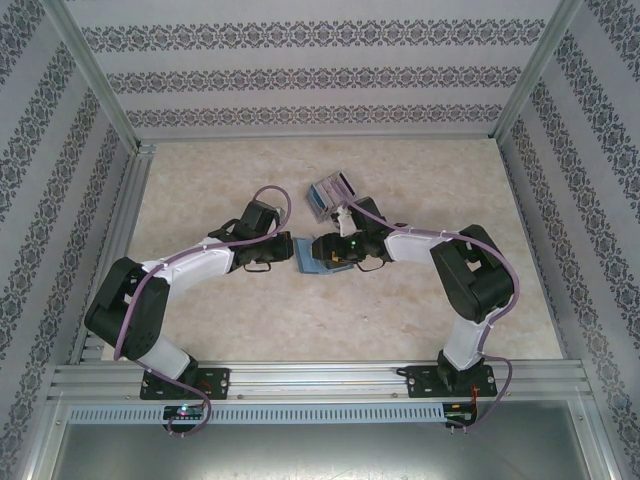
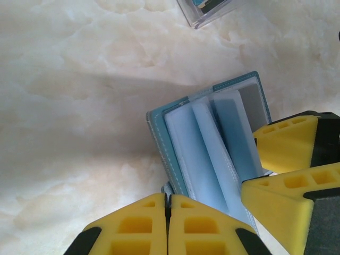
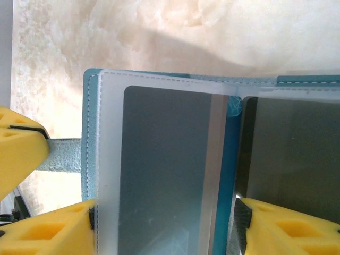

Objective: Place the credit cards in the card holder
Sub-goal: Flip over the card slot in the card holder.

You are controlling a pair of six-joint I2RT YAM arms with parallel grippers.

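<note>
The teal card holder (image 1: 306, 263) lies open on the table between both grippers. My left gripper (image 2: 167, 199) is shut on a small grey-teal tab (image 3: 61, 154) at the holder's edge (image 2: 159, 138). In the right wrist view a grey credit card (image 3: 164, 159) sits inside a clear sleeve of the holder (image 3: 109, 159). My right gripper (image 3: 164, 218) stands open, a pad on each side of that sleeve and wider than the card. The holder's pale blue sleeves show in the left wrist view, beside the right fingers (image 2: 287, 141). The remaining credit cards (image 1: 330, 193) are in a clear plastic box just behind the holder.
The marble tabletop (image 1: 200, 190) has free room left, right and in front of the arms. Aluminium rails (image 1: 120, 215) and patterned walls close it in. A corner of the clear plastic box lies close beyond the holder.
</note>
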